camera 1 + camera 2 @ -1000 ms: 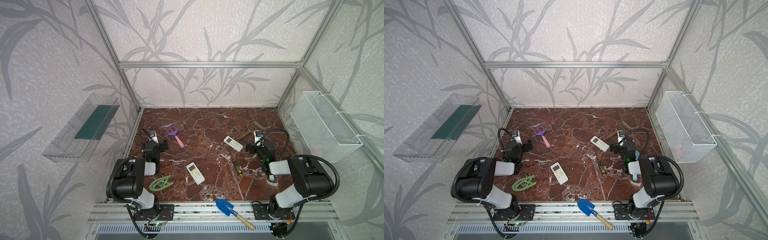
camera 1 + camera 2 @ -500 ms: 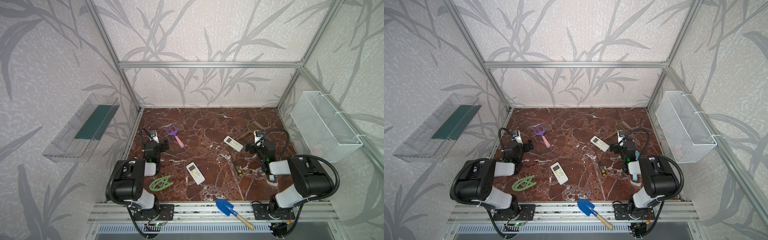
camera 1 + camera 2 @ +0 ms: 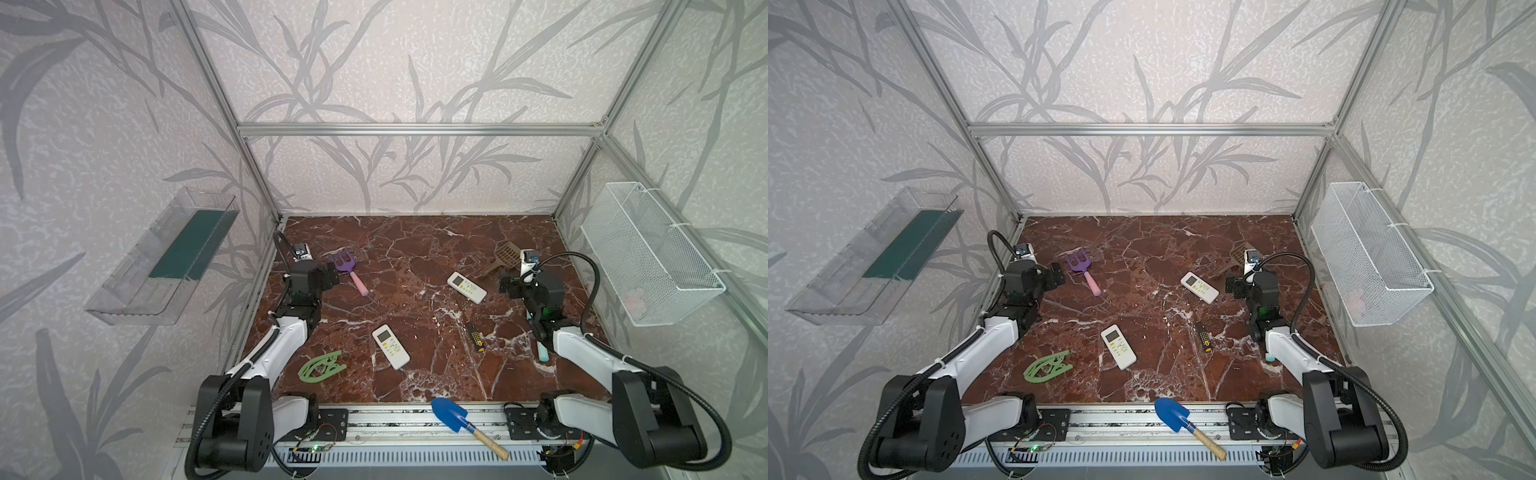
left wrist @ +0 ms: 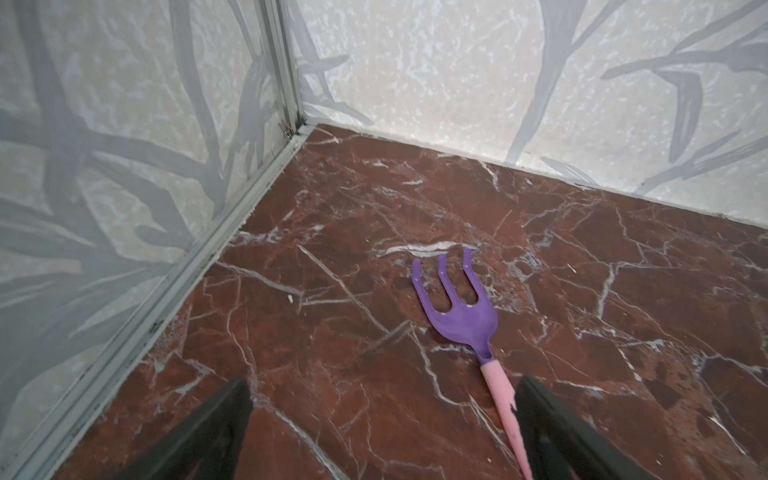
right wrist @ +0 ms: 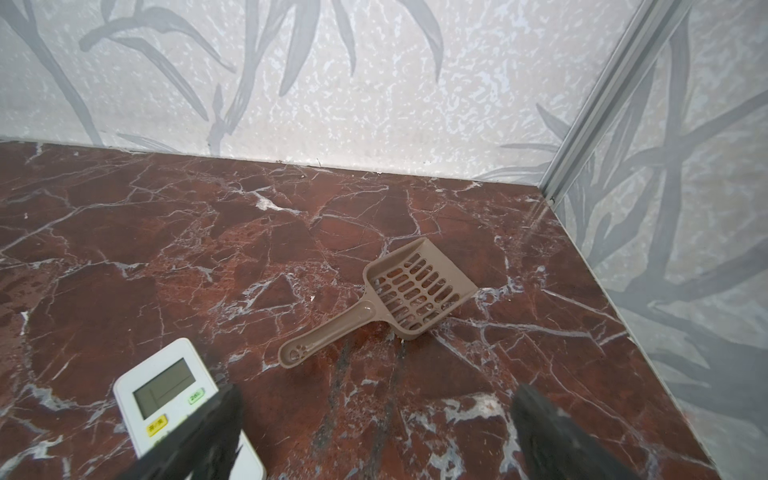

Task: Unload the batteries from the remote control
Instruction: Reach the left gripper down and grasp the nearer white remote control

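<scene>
The left tool (image 3: 329, 275) and right tool (image 3: 510, 286) stood fully open and empty, no batteries showed, and the remote (image 3: 466, 287) lay buttons-up just beside the right tool on its worktop (image 3: 415, 249) centre side, long axis slanting toward the front right corner, well apart from the left tool.

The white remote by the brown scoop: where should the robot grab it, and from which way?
Across its narrow middle, straight down from above. That remote lies flat on the table, buttons up, so only its two long edges give the fingers something to pinch. The right gripper, open and close beside it, looks best placed.
</scene>
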Robot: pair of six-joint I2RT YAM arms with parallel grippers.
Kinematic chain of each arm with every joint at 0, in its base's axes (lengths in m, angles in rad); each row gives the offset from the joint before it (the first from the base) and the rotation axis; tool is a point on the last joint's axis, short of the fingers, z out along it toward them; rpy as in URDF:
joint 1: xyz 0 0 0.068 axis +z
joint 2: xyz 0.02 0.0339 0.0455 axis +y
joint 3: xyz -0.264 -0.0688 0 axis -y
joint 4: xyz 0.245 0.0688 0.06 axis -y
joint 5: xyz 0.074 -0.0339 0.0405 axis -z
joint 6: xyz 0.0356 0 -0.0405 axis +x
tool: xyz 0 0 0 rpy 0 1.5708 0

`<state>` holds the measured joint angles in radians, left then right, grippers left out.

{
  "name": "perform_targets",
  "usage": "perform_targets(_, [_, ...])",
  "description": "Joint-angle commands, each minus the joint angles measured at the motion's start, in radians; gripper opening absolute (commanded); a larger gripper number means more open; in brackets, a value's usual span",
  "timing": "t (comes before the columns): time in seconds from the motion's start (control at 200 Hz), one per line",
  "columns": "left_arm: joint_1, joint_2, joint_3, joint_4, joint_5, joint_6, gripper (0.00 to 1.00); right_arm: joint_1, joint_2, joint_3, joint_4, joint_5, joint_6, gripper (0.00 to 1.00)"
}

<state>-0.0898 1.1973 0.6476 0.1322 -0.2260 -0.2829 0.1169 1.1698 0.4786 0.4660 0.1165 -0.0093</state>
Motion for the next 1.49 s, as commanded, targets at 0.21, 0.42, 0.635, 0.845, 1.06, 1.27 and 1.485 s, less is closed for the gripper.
perform_targets(0.21, [-0.194,-0.063,0.074,-0.502,-0.023,-0.454,0.99,0.083,-0.173,0.185,-0.566,0.025,0.187,0.99])
perform_targets(0.42, [-0.396,-0.034,0.134,-0.741,-0.048,-0.711,0.99,0.212,-0.188,0.248,-0.725,0.056,0.246,0.99])
perform_targets(0.635, [-0.573,0.073,0.226,-0.848,-0.089,-0.872,0.99,0.314,-0.111,0.294,-0.792,0.064,0.282,0.99])
perform_targets(0.845, [-0.694,0.273,0.339,-0.920,-0.067,-0.978,0.99,0.362,-0.082,0.284,-0.750,0.036,0.302,0.99])
perform_targets(1.06, [-0.742,0.345,0.334,-0.896,-0.028,-1.089,0.99,0.376,-0.099,0.251,-0.703,0.019,0.310,0.99])
perform_targets(1.27, [-0.746,0.394,0.314,-0.862,0.001,-1.131,0.99,0.378,-0.111,0.225,-0.670,0.002,0.303,0.99])
perform_targets(1.485, [-0.746,0.494,0.351,-0.843,0.078,-1.143,0.97,0.377,-0.115,0.225,-0.667,-0.011,0.293,0.99])
